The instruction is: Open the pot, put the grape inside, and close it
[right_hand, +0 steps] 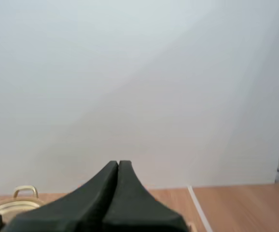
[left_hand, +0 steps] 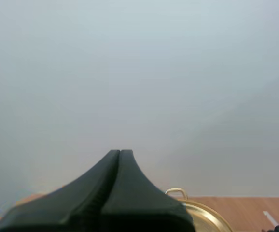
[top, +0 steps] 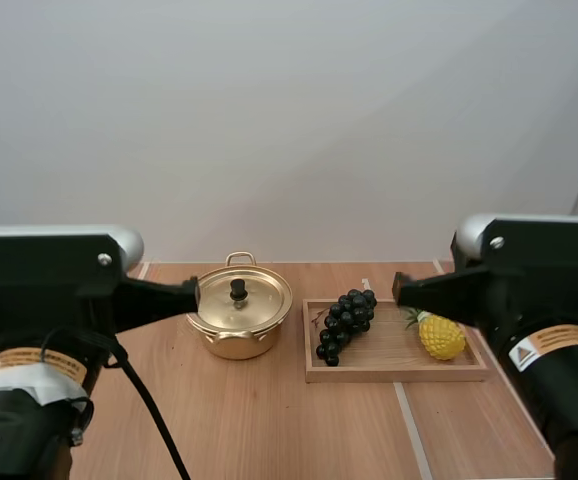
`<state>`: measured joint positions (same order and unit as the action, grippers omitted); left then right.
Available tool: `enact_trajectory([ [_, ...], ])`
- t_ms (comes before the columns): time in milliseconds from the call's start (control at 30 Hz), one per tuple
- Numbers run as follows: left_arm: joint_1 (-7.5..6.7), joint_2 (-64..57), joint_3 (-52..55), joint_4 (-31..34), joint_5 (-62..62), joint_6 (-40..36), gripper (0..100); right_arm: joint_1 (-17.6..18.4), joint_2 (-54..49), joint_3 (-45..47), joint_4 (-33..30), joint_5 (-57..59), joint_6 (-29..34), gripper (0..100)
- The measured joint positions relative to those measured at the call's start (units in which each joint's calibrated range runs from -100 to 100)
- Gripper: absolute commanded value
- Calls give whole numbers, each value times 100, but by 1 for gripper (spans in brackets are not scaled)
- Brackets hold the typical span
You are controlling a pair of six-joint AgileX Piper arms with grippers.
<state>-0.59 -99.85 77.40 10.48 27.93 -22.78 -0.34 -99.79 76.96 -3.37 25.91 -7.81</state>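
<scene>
Left gripper (top: pixel 195 291) pressed closed, empty, just left of gold pot (top: pixel 237 335); right gripper (top: pixel 397 288) likewise, off pot's right. Lid (top: pixel 254 300) on pot. Grape bunch (top: pixel 345 322) on wooden tray (top: pixel 389 371) right of pot, beside toy pineapple (top: pixel 441 337).

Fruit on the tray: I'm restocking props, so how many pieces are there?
2. A bunch of dark grapes lies at the left end of the wooden tray, a yellow pineapple at its right end.

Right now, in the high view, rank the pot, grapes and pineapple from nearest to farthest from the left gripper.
1. Pot, right beside the left gripper.
2. Grapes, at the tray's left end.
3. Pineapple, at the tray's right end.
</scene>
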Motion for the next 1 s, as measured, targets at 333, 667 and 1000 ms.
enact_trajectory([
  [333,0,-15,-1977,0,20,173,0,0,-21,-1691,0,-44,0,0],
  [667,0,-15,-2999,0,430,552,0,0,-21,-2660,0,-44,0,0],
  [1000,0,695,-3526,0,1106,560,0,0,619,-3426,0,153,0,0],
])
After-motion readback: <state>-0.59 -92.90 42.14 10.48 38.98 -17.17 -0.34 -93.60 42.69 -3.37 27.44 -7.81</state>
